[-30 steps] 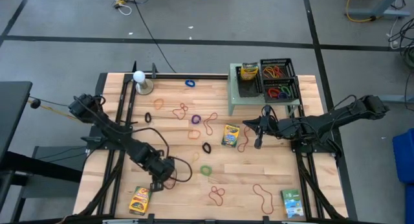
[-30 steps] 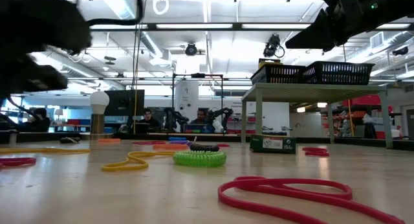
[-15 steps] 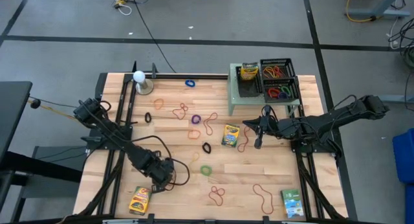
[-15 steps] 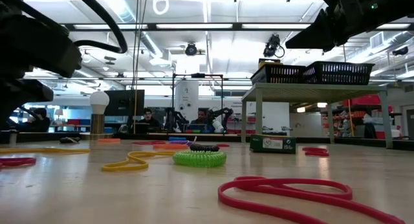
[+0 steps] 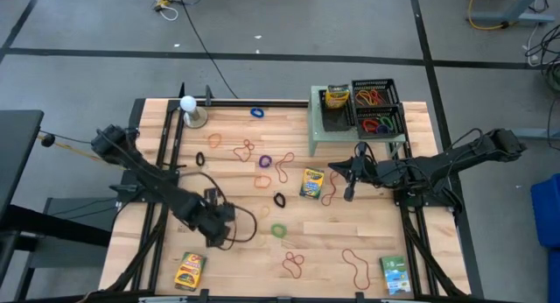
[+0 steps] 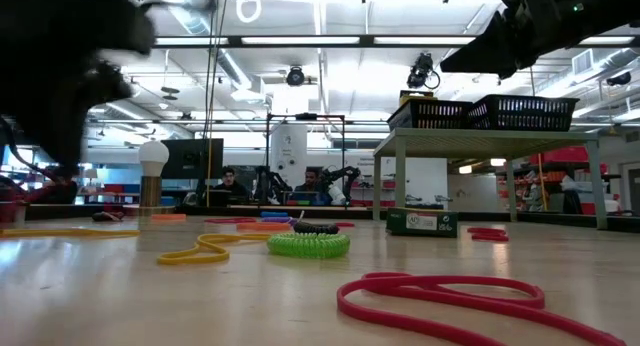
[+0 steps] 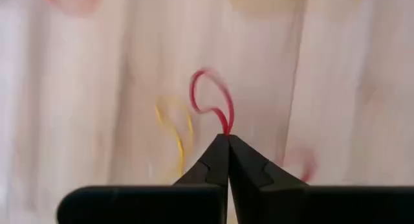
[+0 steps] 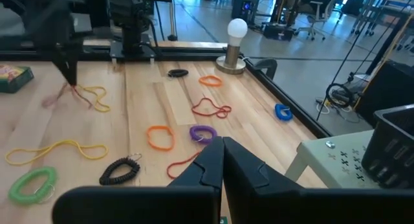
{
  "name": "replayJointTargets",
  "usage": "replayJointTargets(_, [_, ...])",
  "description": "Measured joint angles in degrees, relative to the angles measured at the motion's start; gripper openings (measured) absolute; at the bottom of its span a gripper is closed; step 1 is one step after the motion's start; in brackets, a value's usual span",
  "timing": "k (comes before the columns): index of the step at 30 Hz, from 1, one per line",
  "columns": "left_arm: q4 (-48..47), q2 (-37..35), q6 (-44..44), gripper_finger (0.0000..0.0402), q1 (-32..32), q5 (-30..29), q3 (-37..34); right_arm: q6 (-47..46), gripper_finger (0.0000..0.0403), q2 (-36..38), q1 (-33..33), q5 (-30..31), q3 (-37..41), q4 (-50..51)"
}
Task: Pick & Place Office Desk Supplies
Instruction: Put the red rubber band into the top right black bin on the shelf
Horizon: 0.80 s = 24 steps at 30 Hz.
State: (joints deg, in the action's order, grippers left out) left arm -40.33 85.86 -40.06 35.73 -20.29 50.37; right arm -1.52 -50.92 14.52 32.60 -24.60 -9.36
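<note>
My left gripper (image 7: 228, 137), near the table's front left (image 5: 217, 235), is shut on a red rubber band (image 7: 210, 94). In the right wrist view the same band (image 8: 65, 94) dangles under the left arm's fingers, next to a yellow band (image 8: 97, 98) lying on the wood. My right gripper (image 8: 223, 142) is shut on nothing and hovers over the right half of the table (image 5: 349, 196), beside a crayon box (image 5: 311, 182). Two more crayon boxes (image 5: 189, 270) (image 5: 395, 275) lie flat near the front edge. Loose bands of many colours are scattered over the middle. My left gripper pinches the red rubber band at one spot on its loop (image 7: 226, 125), between the free ends of its two fingers. The fingers slant steeply down from above. The loop hangs slack below them, and the low view shows it (image 6: 35, 193) above the tabletop.
A white ball on a stand (image 5: 189, 110) stands at the far left. A green shelf (image 5: 317, 128) at the far right carries black baskets (image 5: 376, 106) with bands and a crayon box (image 5: 337, 97). A green coil band (image 5: 278, 229) and red bands (image 5: 293, 264) lie near the front.
My left gripper has taken hold of the red band, which lay flat on the table at the near left, and has risen and drawn back a little toward the far edge. The band is lifted off the wood. My right arm has kept still.
</note>
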Motion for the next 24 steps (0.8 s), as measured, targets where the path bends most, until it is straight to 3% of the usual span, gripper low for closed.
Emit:
replayJointTargets(4, [10.1,-6.5,3.4,0.0004,-4.3,-8.4,-5.8,-0.4,0.0011,-0.5,0.0,-0.2,0.0,-0.2])
replayJointTargets(6, [22.1,-8.9,8.5,0.0003,-7.5,-11.5,-10.4,-0.6,0.0011,-0.6,0.0,-0.9,0.0,-0.2])
replayJointTargets(9, [45.1,-9.7,18.1,0.0003,-13.1,-11.6,-17.8,-1.9,0.0011,-0.9,0.0,-1.9,0.0,-0.7])
replayJointTargets(15, [87.0,-2.6,33.8,0.0003,-22.5,-6.7,-25.6,-4.4,0.0011,-3.6,0.0,-5.5,0.0,-6.0])
replayJointTargets(19, [104.1,5.1,38.2,0.0003,-26.5,0.2,-26.0,-10.3,0.0021,-8.3,0.0,-6.3,0.0,-9.2])
replayJointTargets(24, [121.9,15.4,37.7,0.0003,-30.3,8.9,-25.6,-19.1,0.0068,-18.7,0.1,-7.1,0.0,-18.3])
